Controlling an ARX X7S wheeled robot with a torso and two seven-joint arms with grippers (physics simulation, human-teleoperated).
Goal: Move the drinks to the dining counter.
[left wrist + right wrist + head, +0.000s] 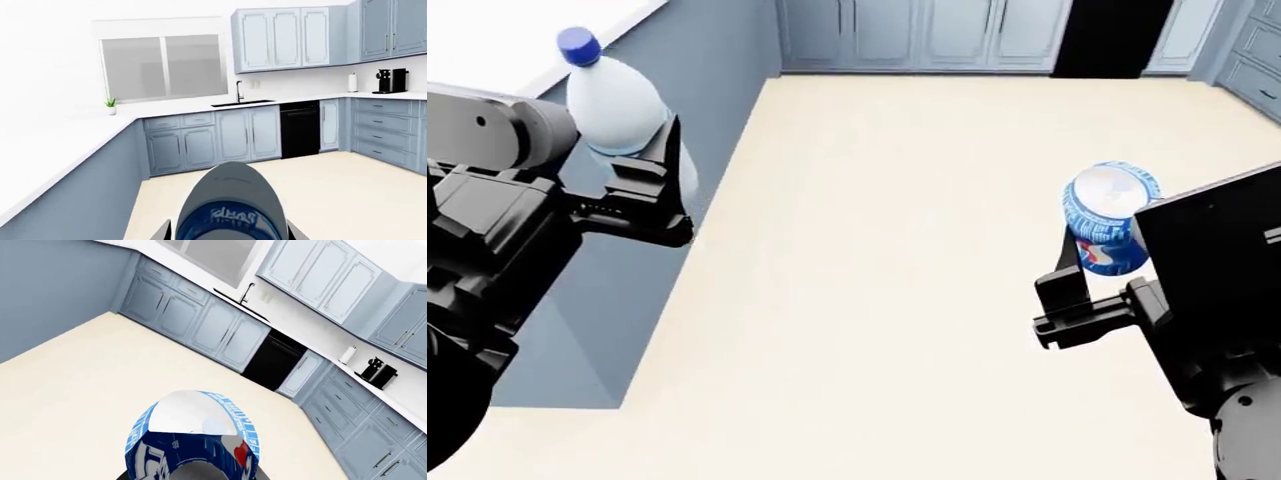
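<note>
A clear water bottle [617, 100] with a blue cap stands upright between the jaws of the left gripper [654, 185], which are closed around its lower body, lifted in the air at the left of the head view. Just beyond it, at the top left corner, a strip of white bench top [507, 35] shows above a pale blue side panel [681, 110]; this looks like the dining bench, though no stools are in view to confirm it. A short blue soda can [1108, 215] with a red and white logo sits upright between the jaws of the right gripper [1081, 285], which are closed on its lower half, well apart from the bottle and over the bare cream floor [881, 280]. The wrist views show only the bottle top and the can top close up, with blue cabinets [213, 135], a sink tap [239, 91] and a black dishwasher [299, 127] far across the room. Both drinks appear secure and level, so the step in hand is the carry and the set-down. To do it well, keep both drinks upright, bring the body closer so each reach is short, raise the bottle base clearly above the bench edge before moving it over the top, lower until it rests flat, then release; the can has further to travel and should cross without brushing the side panel
</note>
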